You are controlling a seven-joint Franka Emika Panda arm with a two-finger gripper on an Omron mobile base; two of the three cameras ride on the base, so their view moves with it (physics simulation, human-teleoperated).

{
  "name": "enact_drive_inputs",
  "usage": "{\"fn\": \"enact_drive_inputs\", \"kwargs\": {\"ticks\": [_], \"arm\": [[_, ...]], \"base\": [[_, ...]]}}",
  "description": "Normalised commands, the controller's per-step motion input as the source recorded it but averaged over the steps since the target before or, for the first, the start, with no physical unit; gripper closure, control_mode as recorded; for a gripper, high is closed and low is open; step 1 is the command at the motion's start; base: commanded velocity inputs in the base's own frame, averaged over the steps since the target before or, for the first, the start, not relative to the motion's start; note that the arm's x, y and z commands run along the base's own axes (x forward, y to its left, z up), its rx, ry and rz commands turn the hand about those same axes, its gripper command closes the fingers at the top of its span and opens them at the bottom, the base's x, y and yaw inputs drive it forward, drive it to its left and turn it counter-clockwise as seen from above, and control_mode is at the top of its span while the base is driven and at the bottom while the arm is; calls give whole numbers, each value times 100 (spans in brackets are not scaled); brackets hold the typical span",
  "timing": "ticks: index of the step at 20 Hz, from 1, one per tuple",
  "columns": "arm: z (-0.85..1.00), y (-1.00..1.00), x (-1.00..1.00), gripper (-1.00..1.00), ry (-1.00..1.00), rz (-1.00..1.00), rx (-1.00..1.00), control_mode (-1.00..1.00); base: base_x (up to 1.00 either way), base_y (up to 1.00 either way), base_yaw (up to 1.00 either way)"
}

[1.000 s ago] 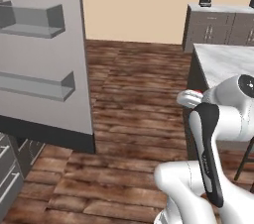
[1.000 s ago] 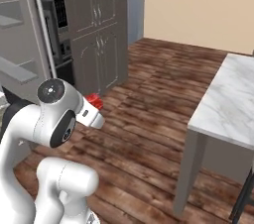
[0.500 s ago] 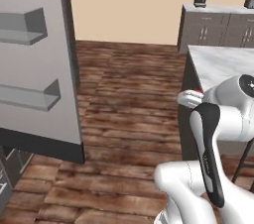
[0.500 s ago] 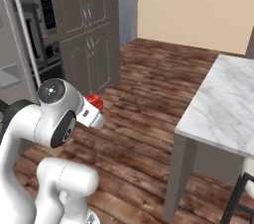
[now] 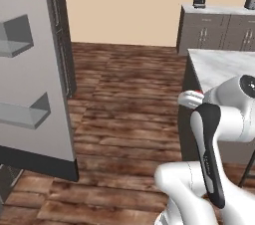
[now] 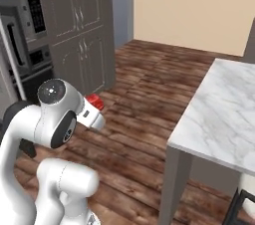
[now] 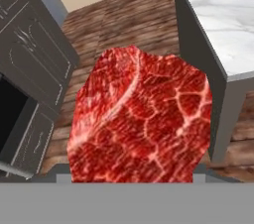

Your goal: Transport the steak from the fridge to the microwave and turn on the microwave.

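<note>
Base has swung away from the fridge [image 5: 35, 69]; its door slides toward 9 o'clock, microwave [image 6: 22, 20] nearing. Steak [image 7: 141, 119] stays clamped in the pincer [image 7: 131, 171] — transport underway.

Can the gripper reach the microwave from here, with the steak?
Probably not yet. The microwave stands far off to the side, across the floor; the steak sits before the hand camera. The open fridge door partly blocks the way, so the base should drive closer around it.
</note>
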Motion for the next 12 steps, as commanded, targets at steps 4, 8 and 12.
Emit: {"fn": "enact_drive_inputs", "kwargs": {"ticks": [4,8,12], "arm": [[0,0,0,100,0,0,0,100],[0,0,0,100,0,0,0,100],[0,0,0,100,0,0,0,100]], "base": [[53,0,-1],[62,0,0],[67,0,0]]}}
